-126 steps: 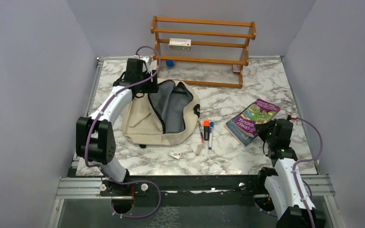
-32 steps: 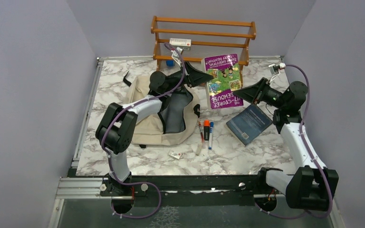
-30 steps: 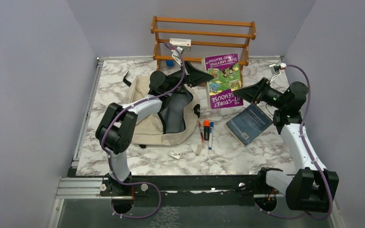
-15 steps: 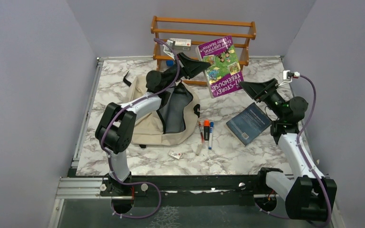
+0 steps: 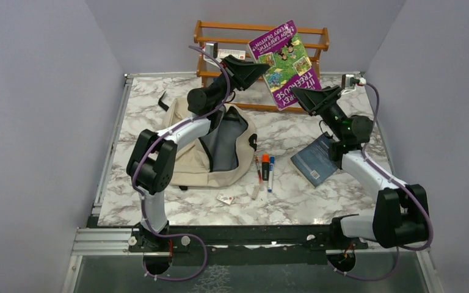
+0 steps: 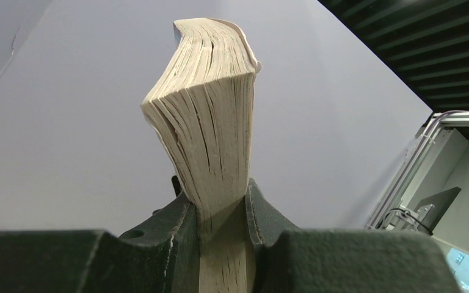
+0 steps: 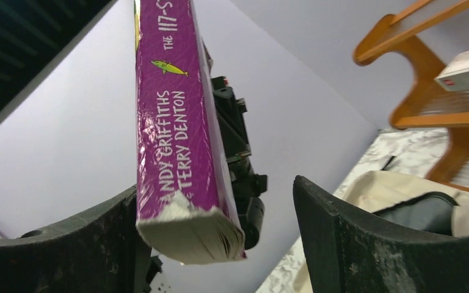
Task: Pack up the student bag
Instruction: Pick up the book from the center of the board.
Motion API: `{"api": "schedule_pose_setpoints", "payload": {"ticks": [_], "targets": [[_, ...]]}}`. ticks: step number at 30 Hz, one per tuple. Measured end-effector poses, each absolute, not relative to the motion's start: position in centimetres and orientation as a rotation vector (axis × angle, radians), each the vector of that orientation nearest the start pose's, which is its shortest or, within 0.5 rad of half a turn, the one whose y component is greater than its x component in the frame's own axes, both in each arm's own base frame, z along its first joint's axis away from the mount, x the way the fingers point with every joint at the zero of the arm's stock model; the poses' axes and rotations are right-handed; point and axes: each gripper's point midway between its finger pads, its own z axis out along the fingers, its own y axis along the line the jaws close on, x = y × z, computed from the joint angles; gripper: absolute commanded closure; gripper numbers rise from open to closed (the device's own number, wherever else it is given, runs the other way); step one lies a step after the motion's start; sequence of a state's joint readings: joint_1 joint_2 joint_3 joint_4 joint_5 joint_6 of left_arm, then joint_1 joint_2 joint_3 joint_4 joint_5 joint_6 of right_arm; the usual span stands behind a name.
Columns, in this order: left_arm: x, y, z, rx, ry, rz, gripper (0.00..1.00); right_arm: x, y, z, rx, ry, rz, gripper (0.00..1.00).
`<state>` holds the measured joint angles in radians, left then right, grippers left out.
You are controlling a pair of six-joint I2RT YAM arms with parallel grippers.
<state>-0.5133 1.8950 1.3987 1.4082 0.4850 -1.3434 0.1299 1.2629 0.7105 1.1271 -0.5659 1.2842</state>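
The student bag (image 5: 186, 152) lies open on the marble table, cream with a dark lining; its edge also shows in the right wrist view (image 7: 378, 186). High above it, in front of the rack, my left gripper (image 5: 256, 68) is shut on a thick purple book (image 5: 284, 61). In the left wrist view the book's page block (image 6: 207, 122) is pinched between the jaws of the left gripper (image 6: 223, 213). My right gripper (image 5: 301, 97) is open just below the book's lower corner. Its spine (image 7: 171, 122) sits inside the right gripper (image 7: 217, 204), beside one finger, with a wide gap to the other.
A wooden rack (image 5: 259, 43) stands at the back with a small box (image 7: 467, 67) on a shelf. A blue book (image 5: 317, 162) lies under the right arm. Markers (image 5: 265, 168), a pen (image 5: 254, 191) and a small white piece (image 5: 225, 199) lie beside the bag.
My right gripper has opened and let go of the purple book. The left gripper has raised and tilted the book toward the rack, and the right gripper has come in under it.
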Motion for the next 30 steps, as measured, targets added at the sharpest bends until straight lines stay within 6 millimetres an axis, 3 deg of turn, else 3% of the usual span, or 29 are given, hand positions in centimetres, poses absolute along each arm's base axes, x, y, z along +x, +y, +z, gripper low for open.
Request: {"api": "schedule_pose_setpoints", "payload": {"ticks": [3, 11, 13, 16, 18, 20, 23, 26, 30], "targets": [[36.5, -34.3, 45.8, 0.187, 0.923, -1.902, 1.00, 33.9, 18.5, 38.8, 0.091, 1.190, 1.576, 0.33], [37.0, -33.9, 46.1, 0.163, 0.892, -1.869, 0.97, 33.5, 19.8, 40.7, 0.078, 1.031, 1.625, 0.75], [37.0, -33.8, 46.1, 0.161, 0.882, -1.859, 0.72, 33.4, 20.0, 40.9, 0.071, 1.012, 1.620, 0.88], [37.2, -33.6, 45.6, 0.152, 0.886, -1.833, 0.36, 33.6, 20.1, 40.6, 0.059, 1.019, 1.595, 0.99], [37.1, -33.2, 45.2, 0.151, 0.901, -1.808, 0.19, 33.8, 20.2, 40.2, 0.057, 1.042, 1.557, 1.00], [36.9, -32.5, 44.8, 0.158, 0.927, -1.764, 0.10, 34.0, 20.3, 39.7, 0.058, 1.089, 1.509, 0.99], [36.4, -31.0, 44.2, 0.169, 0.967, -1.706, 0.08, 33.5, 20.2, 39.6, 0.039, 1.146, 1.427, 1.00], [37.2, -27.5, 43.3, 0.154, 1.033, -1.589, 0.08, 33.1, 19.7, 39.6, 0.012, 1.208, 1.317, 1.00], [39.0, -22.8, 40.9, 0.091, 1.180, -1.402, 0.06, 34.3, 19.7, 38.9, -0.011, 1.342, 1.197, 1.00]]}}
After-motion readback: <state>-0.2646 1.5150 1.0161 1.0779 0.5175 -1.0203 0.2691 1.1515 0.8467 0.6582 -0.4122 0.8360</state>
